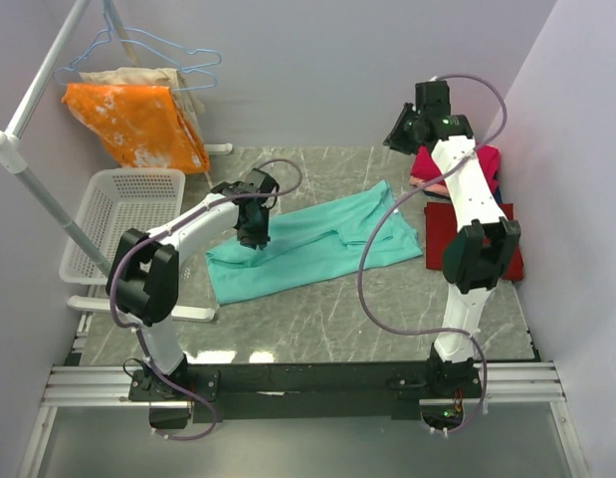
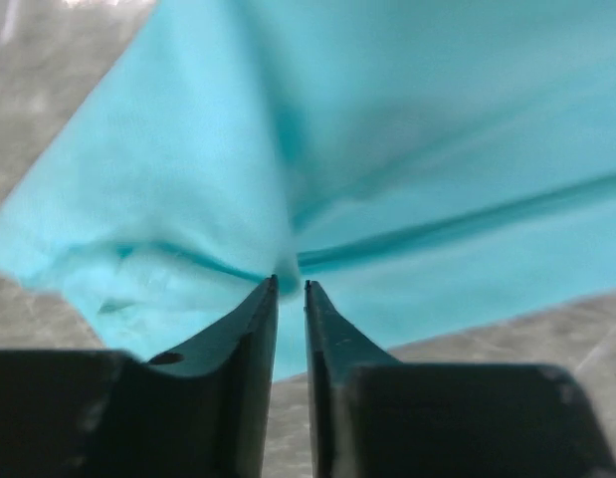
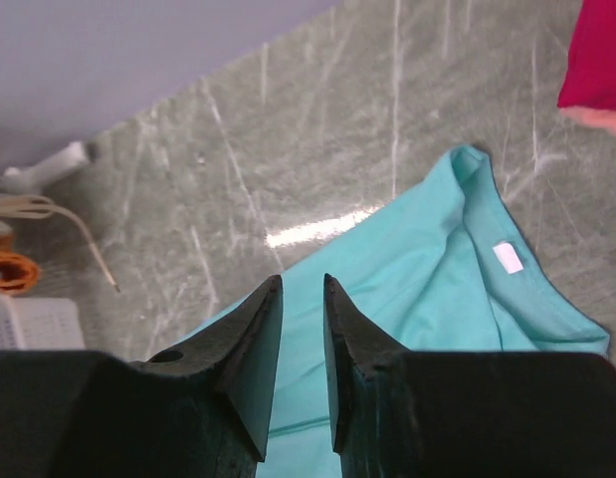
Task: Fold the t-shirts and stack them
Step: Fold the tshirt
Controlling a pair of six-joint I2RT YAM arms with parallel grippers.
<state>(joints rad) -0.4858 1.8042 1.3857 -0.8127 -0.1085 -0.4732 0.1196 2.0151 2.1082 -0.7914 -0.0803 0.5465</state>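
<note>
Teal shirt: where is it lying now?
Top view: the teal shirt lies central, between the basket at left and the dark red shirt at right.

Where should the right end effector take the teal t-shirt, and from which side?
Probably the far-right corner of the teal t-shirt, coming from above, on the side of the right end effector. That corner lies flat and free on the table, opposite the end the left end effector hovers over, so both ends could be lifted.

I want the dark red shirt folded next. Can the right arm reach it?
Probably yes: the dark red shirt lies flat under that arm, and the right gripper is empty.
</note>
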